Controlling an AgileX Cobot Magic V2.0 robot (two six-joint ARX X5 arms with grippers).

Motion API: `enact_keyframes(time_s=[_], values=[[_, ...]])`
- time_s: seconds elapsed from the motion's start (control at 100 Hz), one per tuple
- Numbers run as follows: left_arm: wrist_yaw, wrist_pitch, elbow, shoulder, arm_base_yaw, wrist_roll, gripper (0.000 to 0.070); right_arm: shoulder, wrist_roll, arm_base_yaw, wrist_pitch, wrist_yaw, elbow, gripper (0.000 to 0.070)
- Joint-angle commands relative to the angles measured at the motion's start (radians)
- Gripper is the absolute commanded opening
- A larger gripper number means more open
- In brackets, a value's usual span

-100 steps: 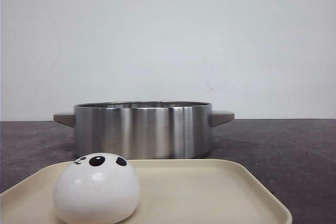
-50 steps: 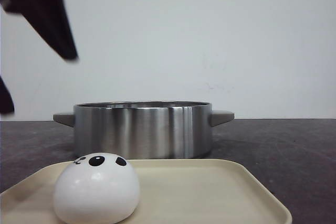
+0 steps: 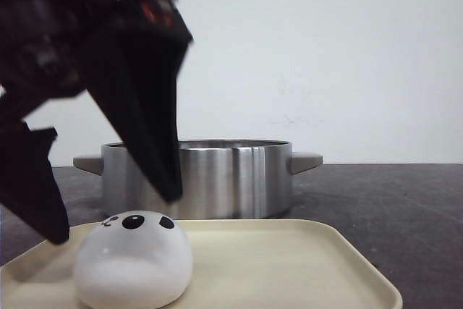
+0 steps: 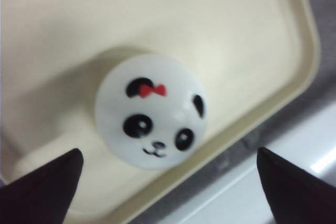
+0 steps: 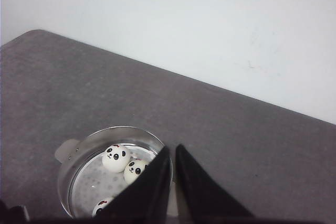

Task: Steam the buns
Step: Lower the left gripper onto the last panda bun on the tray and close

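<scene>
Left gripper (image 3: 112,215), barely in the front view a second ago, now hangs spread wide above the last bun (image 3: 133,258) on the cream tray (image 3: 304,265). Three buns (image 5: 116,158) sit in the steel pot (image 3: 217,179). Right gripper (image 5: 173,153) is pressed closed, empty.

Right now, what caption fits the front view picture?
Open left tool hovers over the last panda bun on the tray.

The right gripper's fingers (image 5: 157,182) half hide the pot's third bun (image 5: 101,206).
</scene>
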Motion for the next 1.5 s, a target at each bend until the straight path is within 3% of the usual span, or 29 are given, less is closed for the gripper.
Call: enact_keyframes(time_s=[0.0, 0.03, 0.07, 0.11, 0.18, 0.2, 0.66, 0.75, 0.81, 0.89, 0.94, 1.17, 1.46, 1.49], values=[[-0.014, -0.001, 0.013, 0.039, -0.010, -0.002, 0.0622, 0.011, 0.011, 0.011, 0.008, 0.004, 0.018, 0.0011], [-0.015, -0.004, 0.013, 0.053, -0.010, 0.000, 0.0606, 0.011, 0.011, 0.011, 0.006, 0.004, 0.018, 0.0012], [-0.014, -0.007, 0.013, 0.069, -0.010, 0.007, 0.0524, 0.011, 0.011, 0.011, 0.003, 0.004, 0.018, 0.0012], [-0.014, -0.007, 0.013, 0.082, -0.010, 0.025, 0.0373, 0.011, 0.011, 0.011, 0.000, 0.004, 0.018, 0.0012], [-0.014, -0.005, 0.013, 0.092, -0.010, 0.060, 0.0001, 0.011, 0.011, 0.011, -0.006, 0.004, 0.018, 0.0012], [-0.017, -0.003, 0.013, 0.092, -0.010, 0.063, 0.0000, 0.011, 0.011, 0.011, -0.008, 0.004, 0.018, 0.0012], [-0.017, 0.014, 0.019, 0.011, -0.009, 0.061, 0.0011, 0.011, 0.012, 0.011, -0.029, 0.000, 0.018, 0.0012], [-0.018, 0.018, 0.019, 0.011, -0.009, 0.060, 0.0053, 0.011, 0.012, 0.011, -0.026, -0.003, 0.018, 0.0012], [-0.022, 0.024, 0.019, 0.011, -0.009, 0.044, 0.0204, 0.011, 0.013, 0.011, -0.026, -0.003, 0.018, 0.0012], [-0.037, 0.032, 0.019, 0.011, -0.009, 0.026, 0.0547, 0.011, 0.013, 0.011, -0.026, -0.003, 0.018, 0.0012], [-0.053, 0.040, 0.019, 0.011, -0.009, 0.024, 0.0700, 0.011, 0.016, 0.011, -0.026, -0.003, 0.018, 0.0012], [-0.159, 0.152, 0.019, 0.025, -0.006, 0.023, 0.0700, 0.011, 0.031, 0.022, -0.027, -0.004, 0.018, 0.0012], [-0.161, 0.179, 0.019, 0.120, 0.019, 0.002, 0.0700, 0.011, 0.037, 0.039, -0.028, -0.004, 0.018, 0.0012], [-0.161, 0.176, 0.019, 0.127, 0.019, 0.006, 0.0633, 0.011, 0.038, 0.041, -0.028, -0.004, 0.018, 0.0012]])
